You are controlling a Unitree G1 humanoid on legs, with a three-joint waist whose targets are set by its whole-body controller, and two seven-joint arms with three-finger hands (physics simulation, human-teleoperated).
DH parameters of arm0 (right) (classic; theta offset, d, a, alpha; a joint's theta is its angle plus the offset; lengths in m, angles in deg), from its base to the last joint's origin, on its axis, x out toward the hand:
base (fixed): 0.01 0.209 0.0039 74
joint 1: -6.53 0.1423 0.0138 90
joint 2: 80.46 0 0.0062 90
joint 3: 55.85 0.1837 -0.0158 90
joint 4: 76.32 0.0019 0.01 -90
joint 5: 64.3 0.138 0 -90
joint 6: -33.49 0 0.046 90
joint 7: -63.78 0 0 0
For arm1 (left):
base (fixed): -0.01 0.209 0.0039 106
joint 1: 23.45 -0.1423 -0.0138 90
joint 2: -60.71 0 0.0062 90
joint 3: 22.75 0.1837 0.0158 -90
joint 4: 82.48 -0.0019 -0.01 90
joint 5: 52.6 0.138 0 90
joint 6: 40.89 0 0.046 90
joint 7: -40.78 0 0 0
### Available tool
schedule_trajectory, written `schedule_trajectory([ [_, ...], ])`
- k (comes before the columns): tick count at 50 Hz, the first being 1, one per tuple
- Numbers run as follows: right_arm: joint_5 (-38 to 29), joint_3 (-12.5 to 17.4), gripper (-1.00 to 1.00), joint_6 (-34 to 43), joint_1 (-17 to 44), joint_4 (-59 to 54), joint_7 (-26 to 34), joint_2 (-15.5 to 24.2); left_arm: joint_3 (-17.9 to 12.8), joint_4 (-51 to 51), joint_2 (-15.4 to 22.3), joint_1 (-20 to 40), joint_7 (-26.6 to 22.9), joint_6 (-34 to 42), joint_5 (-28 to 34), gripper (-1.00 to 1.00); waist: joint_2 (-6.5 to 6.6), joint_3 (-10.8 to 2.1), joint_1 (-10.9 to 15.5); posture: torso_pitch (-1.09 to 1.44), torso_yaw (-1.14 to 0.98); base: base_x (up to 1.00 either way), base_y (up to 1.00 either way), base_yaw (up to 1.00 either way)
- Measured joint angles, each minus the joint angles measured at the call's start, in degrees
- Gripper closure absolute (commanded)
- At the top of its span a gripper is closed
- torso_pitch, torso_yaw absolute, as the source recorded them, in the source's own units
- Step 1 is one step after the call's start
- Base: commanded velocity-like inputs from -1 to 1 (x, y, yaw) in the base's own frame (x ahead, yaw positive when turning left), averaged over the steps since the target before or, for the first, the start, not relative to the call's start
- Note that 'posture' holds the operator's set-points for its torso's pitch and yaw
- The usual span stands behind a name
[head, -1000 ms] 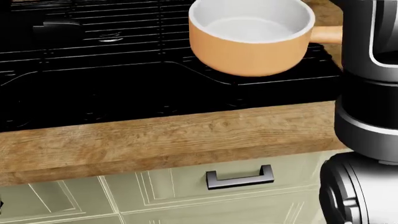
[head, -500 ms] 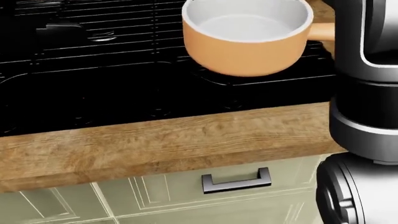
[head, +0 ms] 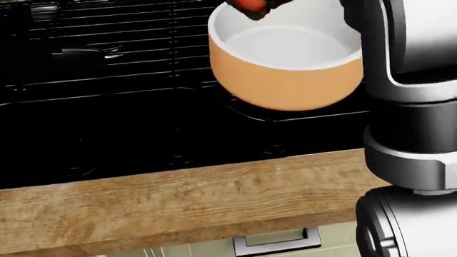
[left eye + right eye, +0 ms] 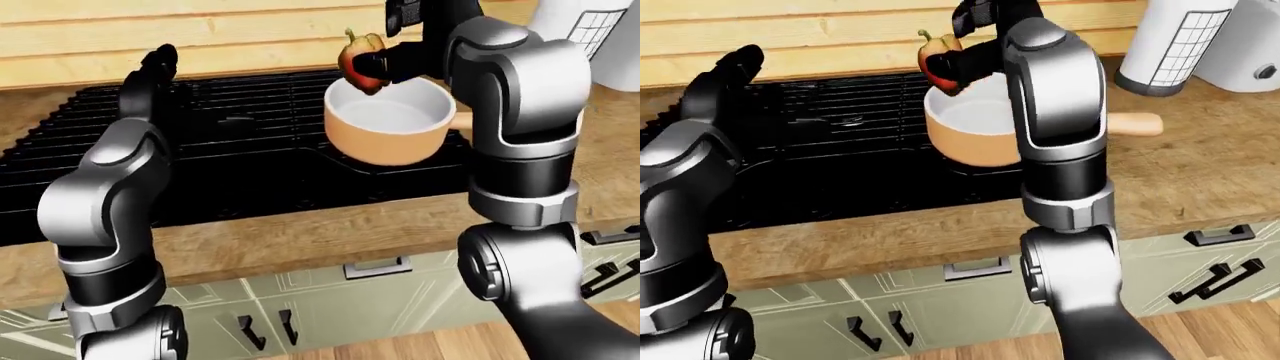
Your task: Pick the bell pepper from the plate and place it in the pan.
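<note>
- Bell pepper (image 4: 364,62), one: red-orange with a green stem, pinched in the right hand (image 4: 400,56), held in the air above the pan's far-left rim.
- Pan (image 4: 391,122), one: orange outside, white inside, standing on the black stove (image 4: 230,150); its handle (image 4: 1132,124) points to the right of the right-eye view.
- Left hand (image 4: 150,75), one: raised over the stove's left side, holding nothing; whether its fingers are spread cannot be told.
- Wooden counter (image 3: 186,209), one.

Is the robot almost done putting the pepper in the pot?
Almost. Already done: the bell pepper is off its plate, gripped by the right hand. Happening now: it hangs above the far rim of the pan on the stove. Still left: lower it and let go. The pan looks empty inside.
</note>
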Motion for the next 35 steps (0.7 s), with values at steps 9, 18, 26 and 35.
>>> schedule_trajectory([
  [9,-0.8,2.1,1.00,-2.5,2.5,4.0,-0.5,2.3,0.3,3.6,-0.3,1.2,0.1,-2.3,-0.4,-1.00,-1.13,-0.66,0.1,0.00,0.00,0.04,0.00,0.00],
  [18,-2.3,0.4,1.00,-1.0,2.5,-1.5,1.0,4.0,0.7,1.8,-0.5,0.7,0.0,-1.0,-0.6,-1.00,0.65,-0.44,-0.8,0.00,0.00,0.00,0.00,0.00],
  [26,-5.6,0.4,1.00,-4.7,5.2,-5.1,3.6,5.4,0.0,2.9,-0.4,-0.4,0.1,-1.3,-0.5,-1.00,0.02,-0.94,-0.9,0.00,0.00,0.00,0.00,0.00],
  [35,-7.4,0.8,1.00,-5.1,3.9,-4.4,4.9,3.7,0.4,2.4,-0.9,-1.1,0.3,-1.3,-0.6,-1.00,-0.31,-0.69,-0.4,0.00,0.00,0.09,0.00,0.00],
])
